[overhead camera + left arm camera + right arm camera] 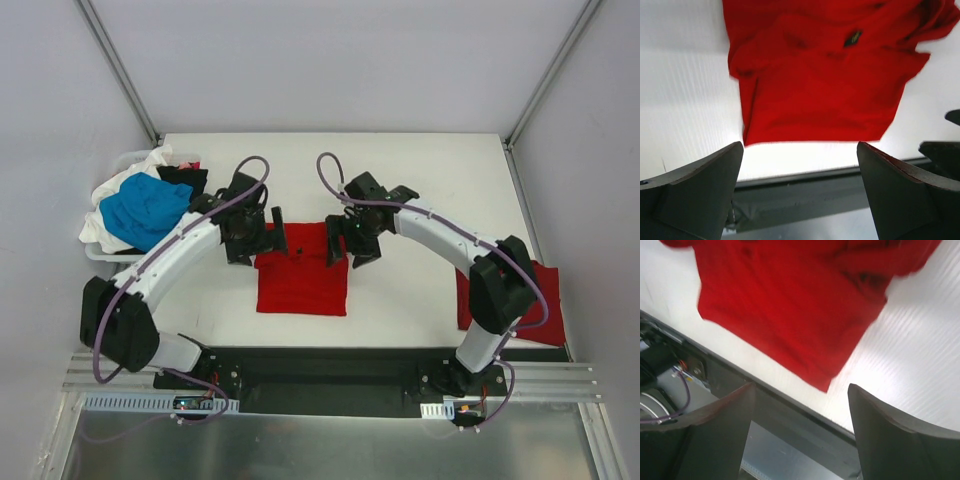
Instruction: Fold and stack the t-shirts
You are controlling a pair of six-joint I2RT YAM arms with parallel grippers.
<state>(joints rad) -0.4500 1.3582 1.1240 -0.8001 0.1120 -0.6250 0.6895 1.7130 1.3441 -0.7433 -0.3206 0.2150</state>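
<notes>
A red t-shirt (302, 275) lies folded to a rough rectangle in the middle of the table, its far edge rumpled with a small dark tag. It fills the top of the left wrist view (825, 80) and of the right wrist view (790, 305). My left gripper (262, 238) is open and empty over the shirt's far left corner. My right gripper (352, 243) is open and empty over its far right corner. A folded red t-shirt (540, 300) lies at the table's right edge, partly under the right arm.
A white bin (125, 165) at the far left holds a heap of blue (145, 210), white and black shirts. The table's near edge and black rail (330, 365) run below the shirt.
</notes>
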